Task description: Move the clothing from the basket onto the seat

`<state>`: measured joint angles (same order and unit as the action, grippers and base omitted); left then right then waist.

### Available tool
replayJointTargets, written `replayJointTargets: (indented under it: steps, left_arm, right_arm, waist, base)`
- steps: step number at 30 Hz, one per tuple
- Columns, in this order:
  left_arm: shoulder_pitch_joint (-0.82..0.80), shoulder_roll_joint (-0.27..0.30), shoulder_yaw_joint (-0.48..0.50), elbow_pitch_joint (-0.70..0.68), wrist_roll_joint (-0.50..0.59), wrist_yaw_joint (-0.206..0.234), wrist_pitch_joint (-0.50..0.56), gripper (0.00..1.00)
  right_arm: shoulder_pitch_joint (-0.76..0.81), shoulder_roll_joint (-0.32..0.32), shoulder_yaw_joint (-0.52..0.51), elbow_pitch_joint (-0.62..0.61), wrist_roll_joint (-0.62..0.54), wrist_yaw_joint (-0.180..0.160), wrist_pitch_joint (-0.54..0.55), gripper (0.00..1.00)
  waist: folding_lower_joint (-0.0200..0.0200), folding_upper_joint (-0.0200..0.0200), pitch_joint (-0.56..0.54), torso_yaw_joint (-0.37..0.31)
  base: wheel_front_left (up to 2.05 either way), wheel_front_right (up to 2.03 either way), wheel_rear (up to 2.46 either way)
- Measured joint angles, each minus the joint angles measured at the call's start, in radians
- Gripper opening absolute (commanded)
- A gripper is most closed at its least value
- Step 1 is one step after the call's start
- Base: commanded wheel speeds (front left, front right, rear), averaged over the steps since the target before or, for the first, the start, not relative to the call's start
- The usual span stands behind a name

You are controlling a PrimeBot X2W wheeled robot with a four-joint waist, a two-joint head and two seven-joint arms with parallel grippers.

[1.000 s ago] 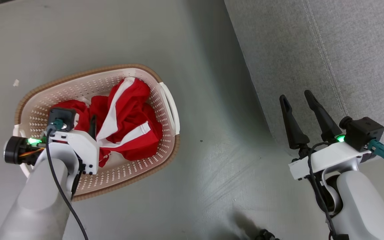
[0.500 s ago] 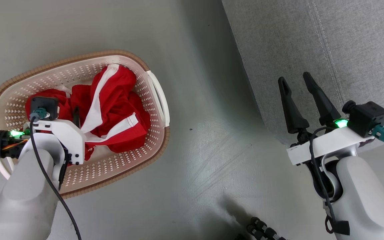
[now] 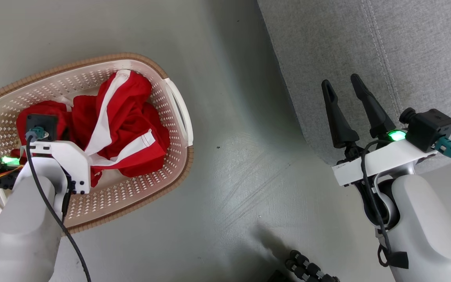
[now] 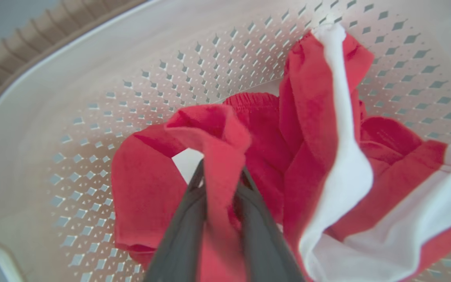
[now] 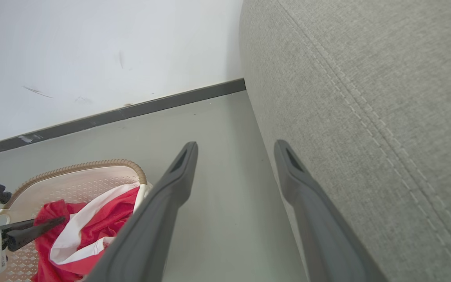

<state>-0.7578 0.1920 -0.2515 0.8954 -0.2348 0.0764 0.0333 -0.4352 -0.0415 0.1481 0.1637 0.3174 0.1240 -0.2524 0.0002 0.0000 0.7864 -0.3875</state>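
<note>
The clothing (image 3: pixel 123 117), a heap of bright red fabric with white stripes, lies in the cream perforated basket (image 3: pixel 92 62) on the floor at the left. My left gripper (image 4: pixel 220 172) reaches down into the basket, its two dark fingers pinched on a raised fold of the clothing (image 4: pixel 217 137). In the head view its wrist hides the fingers. My right gripper (image 3: pixel 341 81) hangs open and empty beside the front face of the grey seat (image 3: pixel 366 47). The right wrist view shows the right gripper (image 5: pixel 236 145), the seat (image 5: pixel 366 98), the basket (image 5: pixel 92 166) and the clothing (image 5: pixel 104 219).
Grey floor (image 3: pixel 241 156) runs between basket and seat. A white wall with a dark skirting board (image 5: pixel 131 111) stands behind the basket. A black ribbed object (image 3: pixel 307 270) lies on the floor at the bottom edge.
My left gripper has closed on a fold of the red fabric. The head camera has shifted, so the basket sits further left and higher. The right gripper stays open.
</note>
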Motion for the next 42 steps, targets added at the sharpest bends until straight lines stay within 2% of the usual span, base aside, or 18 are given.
replayJointTargets:
  steps: [11,25,33,42]
  left_arm:
    - [0.000,-0.042,0.013,0.012,-0.023,-0.010,-0.037,0.00]
    - [0.001,-0.097,0.042,0.008,-0.075,-0.028,-0.155,0.00]
    - [0.012,-0.125,0.057,-0.004,-0.105,-0.052,-0.233,0.00]
    - [0.052,-0.143,0.057,-0.030,-0.135,-0.085,-0.265,0.00]
  right_arm:
    - [0.000,0.000,-0.012,0.021,-0.007,0.000,0.000,1.00]
    - [0.000,-0.002,-0.026,0.070,-0.062,0.000,0.000,1.00]
    - [0.000,-0.040,-0.032,0.083,-0.075,0.000,0.000,1.00]
    - [0.019,-0.065,-0.037,0.098,-0.091,0.000,0.000,1.00]
  waist:
    - [0.0000,0.0000,-0.033,0.017]
    - [0.0000,0.0000,-0.108,0.076]
    - [-0.0001,0.0000,-0.168,0.122]
    - [-0.0001,0.0000,-0.254,0.179]
  base:
    - [0.00,0.00,0.00]
    - [0.00,0.00,0.00]
    - [0.00,0.00,0.00]
    - [0.00,0.00,0.00]
